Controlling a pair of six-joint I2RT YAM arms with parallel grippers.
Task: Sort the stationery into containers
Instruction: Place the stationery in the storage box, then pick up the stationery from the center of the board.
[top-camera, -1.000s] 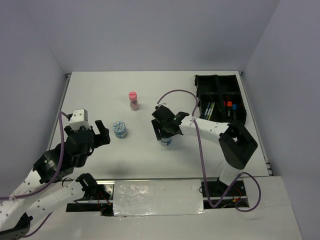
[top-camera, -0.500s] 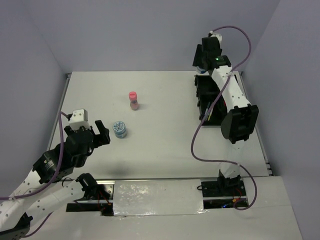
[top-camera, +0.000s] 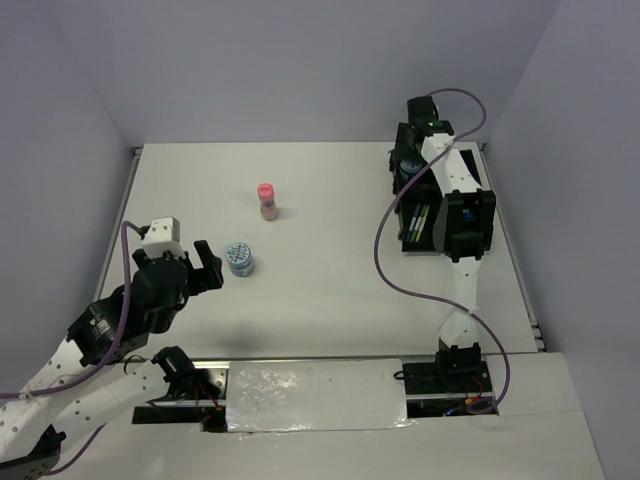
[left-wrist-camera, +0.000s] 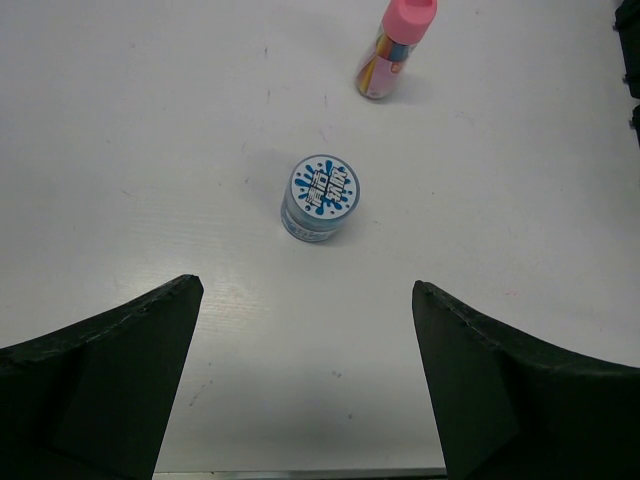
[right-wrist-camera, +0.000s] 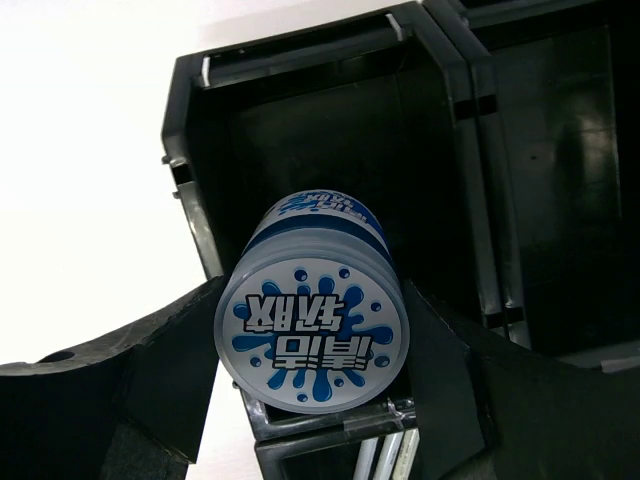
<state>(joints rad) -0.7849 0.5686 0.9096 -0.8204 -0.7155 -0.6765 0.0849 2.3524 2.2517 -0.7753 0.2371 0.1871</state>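
My right gripper (right-wrist-camera: 312, 330) is shut on a round blue-white tub (right-wrist-camera: 312, 335) and holds it over the far left compartment of the black organiser tray (right-wrist-camera: 300, 55). From above, this gripper (top-camera: 408, 165) is at the tray's (top-camera: 412, 243) far end. Thin pale pens (top-camera: 419, 222) lie in a tray compartment and also show in the right wrist view (right-wrist-camera: 385, 455). The highlighters are hidden behind the right arm. A second tub (top-camera: 239, 258) stands on the table ahead of my open, empty left gripper (top-camera: 205, 268). In the left wrist view this tub (left-wrist-camera: 320, 197) is beyond the gripper (left-wrist-camera: 305, 288).
A pink-capped bottle (top-camera: 267, 200) stands upright on the table beyond the second tub, and shows at the top of the left wrist view (left-wrist-camera: 396, 48). The right arm and its purple cable (top-camera: 385, 240) stretch over the tray and the table's right side.
My right arm carried the tub from the middle of the table to the far right, and now holds it lower over the tray. The left arm has barely moved.
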